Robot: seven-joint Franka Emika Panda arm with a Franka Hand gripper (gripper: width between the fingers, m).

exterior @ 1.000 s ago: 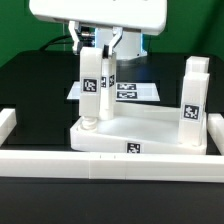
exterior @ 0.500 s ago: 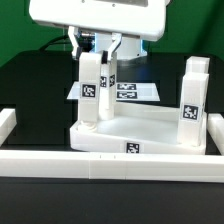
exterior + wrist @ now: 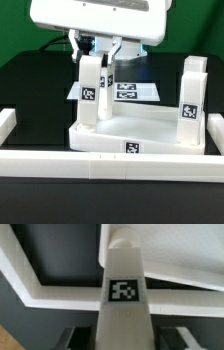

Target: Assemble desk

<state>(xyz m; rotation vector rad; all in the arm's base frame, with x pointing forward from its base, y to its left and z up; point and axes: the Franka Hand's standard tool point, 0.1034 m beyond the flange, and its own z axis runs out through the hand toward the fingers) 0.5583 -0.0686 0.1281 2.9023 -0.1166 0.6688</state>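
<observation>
Arm (image 3: 100, 20) cut off above; hand (image 3: 97, 52) in plain view above leg (image 3: 91, 90).

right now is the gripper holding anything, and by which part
The gripper is shut on a leg block, gripping its upper end; the leg stands upright on the tabletop corner.

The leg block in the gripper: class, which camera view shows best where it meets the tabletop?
The exterior view: the leg block stands upright in the tabletop's corner under the gripper. The wrist view shows its tagged face, foreshortened, and its foot at the top.
</observation>
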